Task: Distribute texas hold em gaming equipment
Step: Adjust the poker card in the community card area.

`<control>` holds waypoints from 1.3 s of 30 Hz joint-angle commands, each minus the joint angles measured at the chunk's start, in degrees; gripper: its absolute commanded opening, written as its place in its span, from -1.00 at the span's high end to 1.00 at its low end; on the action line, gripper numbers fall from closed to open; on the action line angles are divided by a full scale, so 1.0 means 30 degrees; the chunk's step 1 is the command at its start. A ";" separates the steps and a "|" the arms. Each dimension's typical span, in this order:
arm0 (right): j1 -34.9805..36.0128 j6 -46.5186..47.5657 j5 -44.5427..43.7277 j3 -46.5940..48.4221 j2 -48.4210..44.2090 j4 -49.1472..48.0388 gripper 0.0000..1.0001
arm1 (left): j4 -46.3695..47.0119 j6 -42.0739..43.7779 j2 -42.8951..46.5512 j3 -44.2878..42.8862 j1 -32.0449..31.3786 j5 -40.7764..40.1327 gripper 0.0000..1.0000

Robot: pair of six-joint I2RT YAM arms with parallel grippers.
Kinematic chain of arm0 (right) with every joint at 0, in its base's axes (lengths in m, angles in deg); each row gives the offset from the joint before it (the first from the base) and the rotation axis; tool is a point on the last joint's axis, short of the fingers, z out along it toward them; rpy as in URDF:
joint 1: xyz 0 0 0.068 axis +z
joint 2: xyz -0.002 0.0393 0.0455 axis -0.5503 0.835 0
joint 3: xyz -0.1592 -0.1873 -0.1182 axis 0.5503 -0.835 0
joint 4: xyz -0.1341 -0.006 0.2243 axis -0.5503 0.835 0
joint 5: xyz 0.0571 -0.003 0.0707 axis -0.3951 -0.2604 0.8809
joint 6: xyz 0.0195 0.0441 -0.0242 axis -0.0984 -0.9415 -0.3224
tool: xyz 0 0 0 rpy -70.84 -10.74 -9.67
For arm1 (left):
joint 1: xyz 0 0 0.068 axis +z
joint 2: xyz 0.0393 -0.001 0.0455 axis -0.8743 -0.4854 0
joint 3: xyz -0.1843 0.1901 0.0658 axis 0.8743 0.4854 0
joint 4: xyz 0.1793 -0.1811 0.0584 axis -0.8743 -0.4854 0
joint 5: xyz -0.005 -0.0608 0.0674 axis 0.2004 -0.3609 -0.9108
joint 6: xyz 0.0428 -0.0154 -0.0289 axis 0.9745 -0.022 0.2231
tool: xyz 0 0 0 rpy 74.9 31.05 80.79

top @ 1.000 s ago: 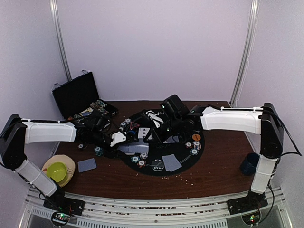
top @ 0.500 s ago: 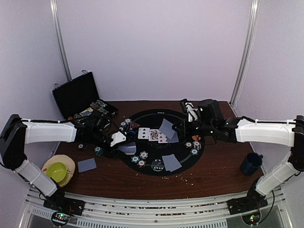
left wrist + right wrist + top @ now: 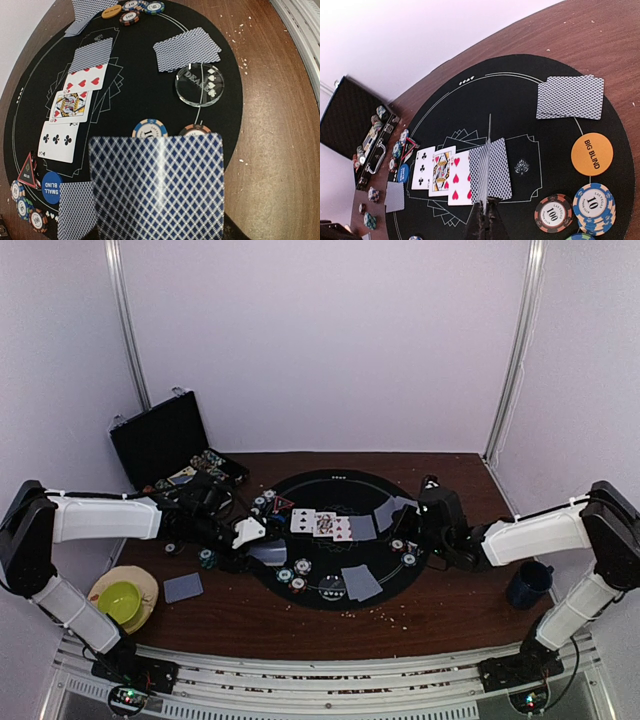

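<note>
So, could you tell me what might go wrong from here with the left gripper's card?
The left gripper holds a blue-backed card that, in its wrist view, covers part of a blue-and-white chip and a brown chip. Setting it down there could nudge them. The card also hides its own grip from that camera, so a slip might go unseen. The clear DEALER button lies right beside a face-down pair, so a sweep past could shift both.
</note>
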 commanded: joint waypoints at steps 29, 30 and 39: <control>-0.0639 -0.2903 -0.1690 0.2253 0.6184 -0.4147 1.00 | 0.0578 0.0074 -0.0316 -0.0251 0.0000 0.0110 -0.06; -0.0653 -0.2957 -0.1669 0.2286 0.6303 -0.4098 1.00 | 0.0592 0.0086 -0.0313 -0.0247 0.0000 0.0104 -0.06; -0.0742 -0.3046 -0.1109 0.2242 0.6583 -0.4015 1.00 | 0.0608 0.0087 -0.0376 -0.0254 -0.0008 0.0112 -0.06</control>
